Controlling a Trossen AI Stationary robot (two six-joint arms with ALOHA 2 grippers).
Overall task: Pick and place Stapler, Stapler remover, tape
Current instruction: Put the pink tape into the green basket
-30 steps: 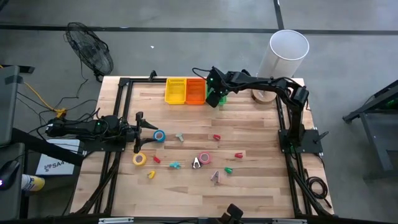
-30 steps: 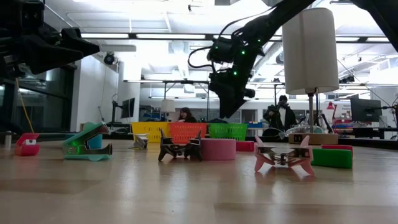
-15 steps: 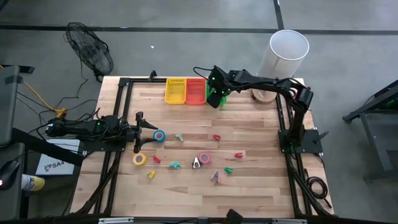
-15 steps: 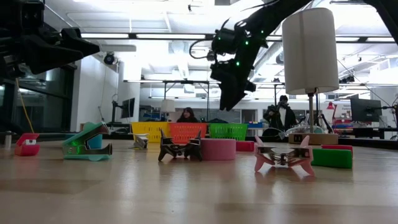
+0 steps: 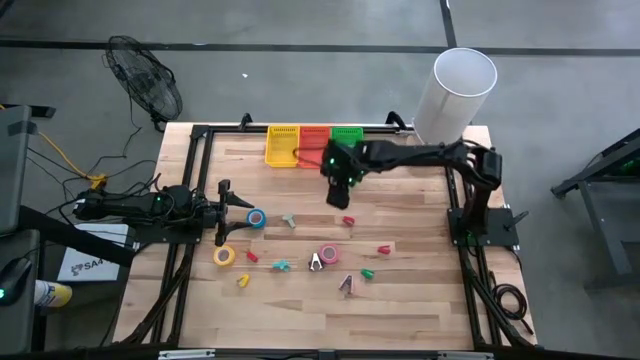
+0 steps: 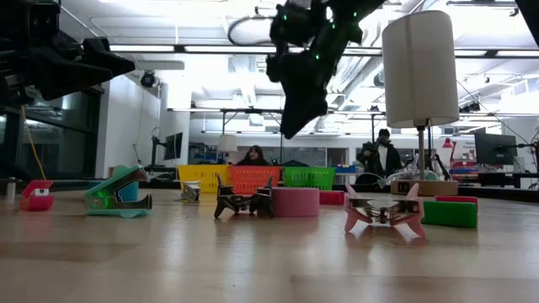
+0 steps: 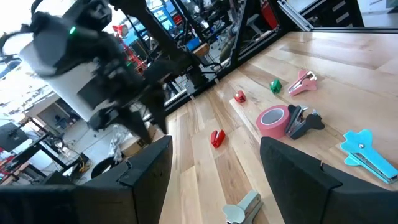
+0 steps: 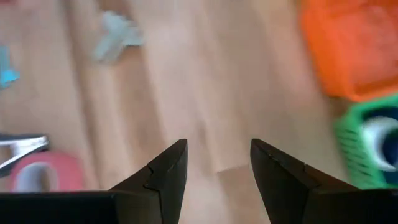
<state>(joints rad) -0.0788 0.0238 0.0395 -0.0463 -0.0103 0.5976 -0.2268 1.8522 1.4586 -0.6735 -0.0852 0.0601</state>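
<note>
No readable text, label, brand or number anywhere in these views, except the lettering on the white box beside the left arm.

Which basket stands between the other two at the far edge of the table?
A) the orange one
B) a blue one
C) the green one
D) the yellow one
A: in the high view the orange basket sits between the yellow basket and the green basket.

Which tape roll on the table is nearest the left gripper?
The blue tape roll, lying just ahead of the left gripper. The yellow roll and pink roll lie farther off.
</note>
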